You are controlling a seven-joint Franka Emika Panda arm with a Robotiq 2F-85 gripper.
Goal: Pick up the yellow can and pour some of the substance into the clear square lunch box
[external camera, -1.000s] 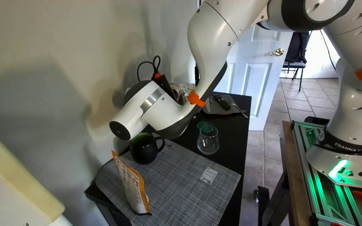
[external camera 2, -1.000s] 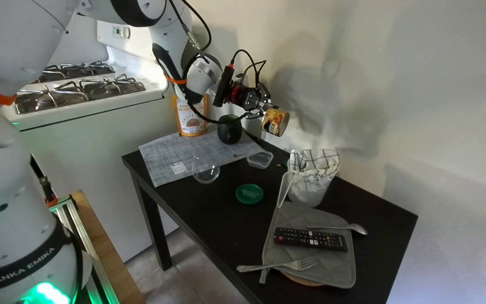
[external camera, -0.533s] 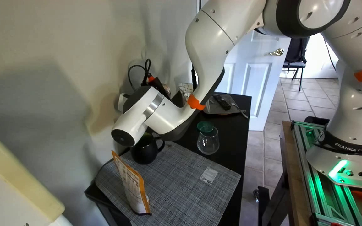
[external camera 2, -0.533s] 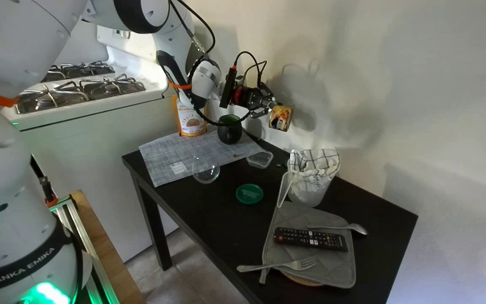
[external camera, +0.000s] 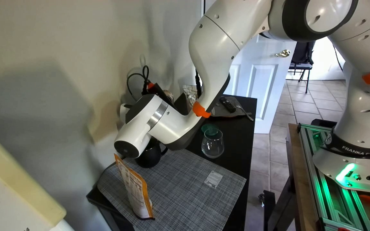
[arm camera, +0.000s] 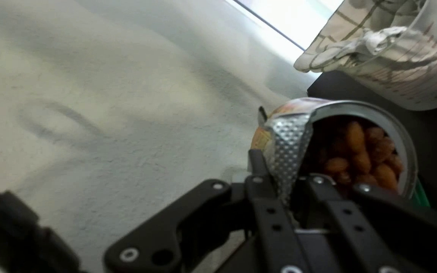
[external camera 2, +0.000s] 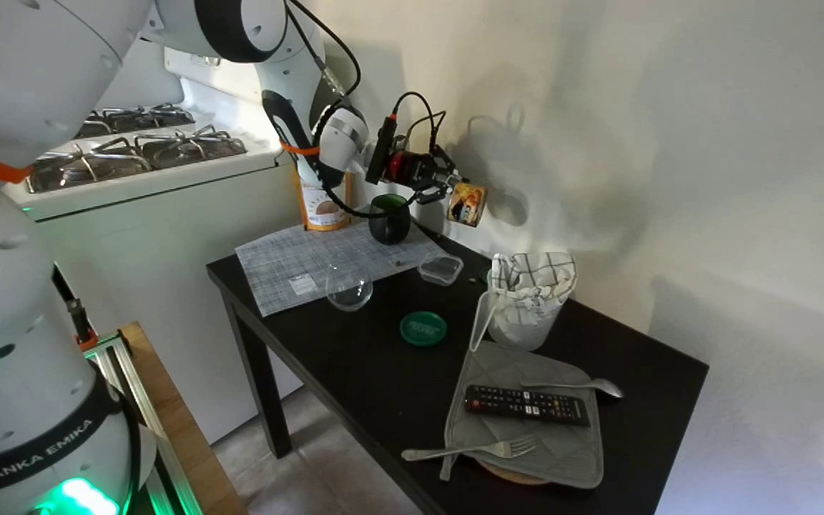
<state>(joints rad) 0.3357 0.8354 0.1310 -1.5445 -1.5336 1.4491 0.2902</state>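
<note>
The yellow can (external camera 2: 467, 204) is in the air near the wall, beyond and above the clear square lunch box (external camera 2: 440, 270), which lies on the dark table beside the placemat. In the wrist view the can (arm camera: 261, 140) is open, with a peeled foil lid (arm camera: 290, 140) and brown nut-like pieces (arm camera: 359, 151) inside. My gripper (external camera 2: 453, 187) is shut on the can at its rim, and the foil passes between the fingers in the wrist view (arm camera: 285, 170). The can is tilted. The arm hides can and box in an exterior view. The box does not show in the wrist view.
A dark mug (external camera 2: 389, 223) and a pouch (external camera 2: 322, 207) stand on the placemat (external camera 2: 276, 257). A clear glass (external camera 2: 349, 290), a green lid (external camera 2: 423, 328) and a jug with a cloth (external camera 2: 523, 330) stand nearby. The wall (external camera 2: 598, 179) is close behind the can.
The arm has come slightly lower. The can has turned in the exterior view, so less of its round end shows. It shifted right, then back left. It stays held.
</note>
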